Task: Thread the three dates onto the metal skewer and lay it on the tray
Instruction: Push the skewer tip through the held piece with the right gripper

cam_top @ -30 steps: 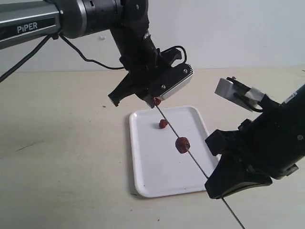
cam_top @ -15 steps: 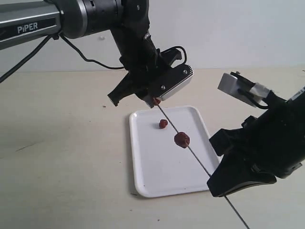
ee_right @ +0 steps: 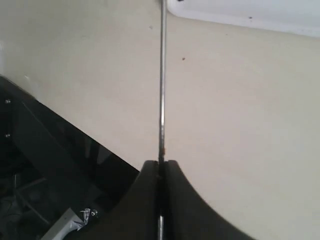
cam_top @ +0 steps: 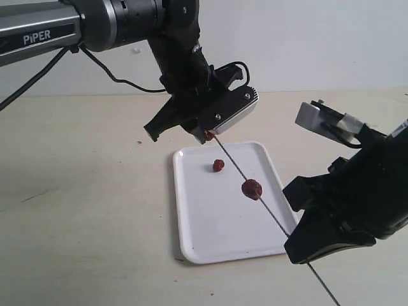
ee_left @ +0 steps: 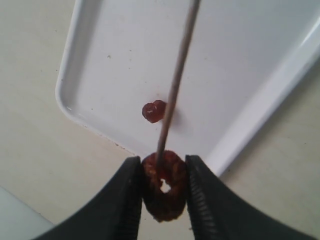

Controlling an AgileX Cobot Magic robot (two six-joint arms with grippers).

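Observation:
My left gripper (cam_top: 208,136) hangs above the far edge of the white tray (cam_top: 191,245), shut on a dark red date (ee_left: 165,187). The thin metal skewer (cam_top: 280,226) slants from that date down to my right gripper (cam_top: 298,250), which is shut on the rod near its lower end. Its tip touches the top of the held date, beside a small hole through the fruit. A second date (cam_top: 252,189) sits threaded halfway along the rod, above the tray. The third date (cam_top: 218,166) lies loose on the tray (ee_left: 235,60), also seen as a small date (ee_left: 153,111) beside the skewer (ee_left: 178,75).
The beige table runs on under my right gripper (ee_right: 161,167). The skewer (ee_right: 162,85) passes a corner of the tray (ee_right: 250,12). Its tail end (cam_top: 328,294) sticks out past the right gripper.
My right gripper has drifted to the right, swinging the skewer's lower end with it. The threaded date has shifted right with the rod. The left gripper has stayed put.

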